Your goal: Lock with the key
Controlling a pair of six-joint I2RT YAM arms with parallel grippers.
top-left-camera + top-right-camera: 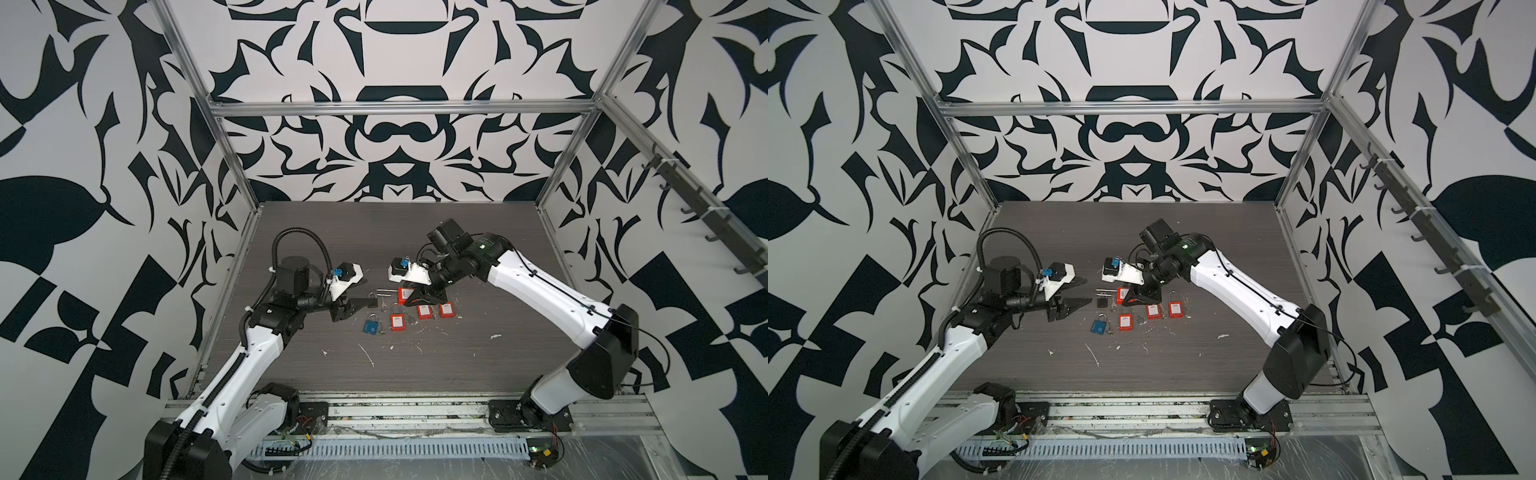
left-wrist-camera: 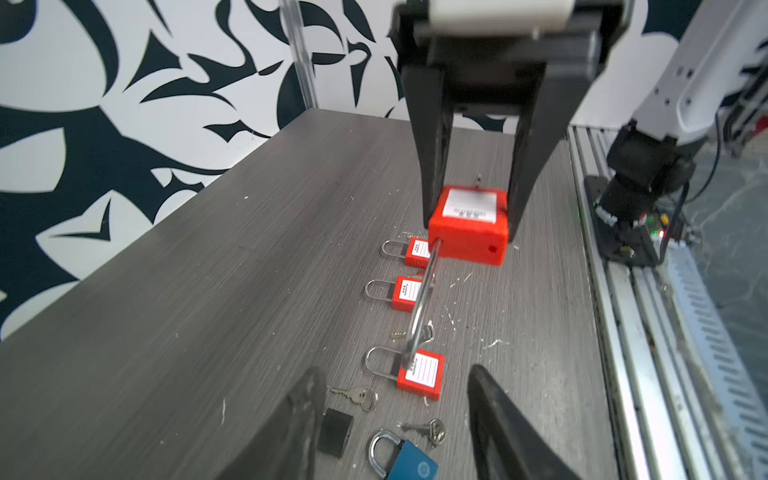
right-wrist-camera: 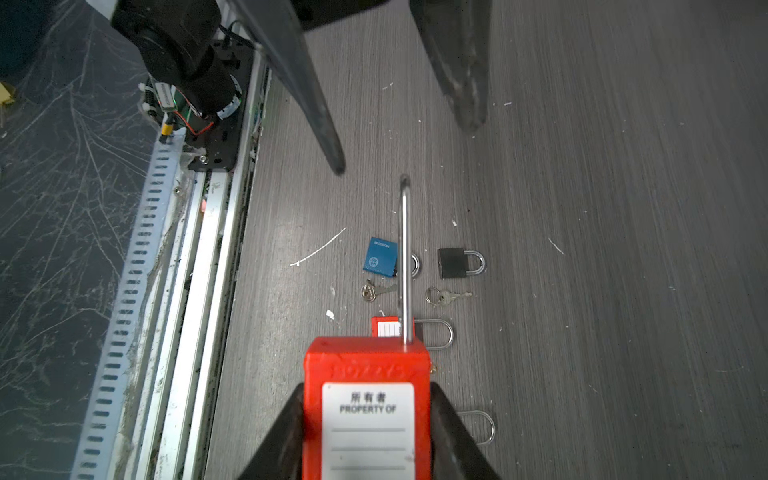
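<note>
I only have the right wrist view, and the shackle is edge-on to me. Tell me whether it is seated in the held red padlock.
Observer: Not seated. In the left wrist view the shackle enters one hole of the held red padlock; the other hole is empty.
Operator: Count the red padlocks on the table.
Observer: Three in a top view: left red padlock, middle red padlock, right red padlock.
</note>
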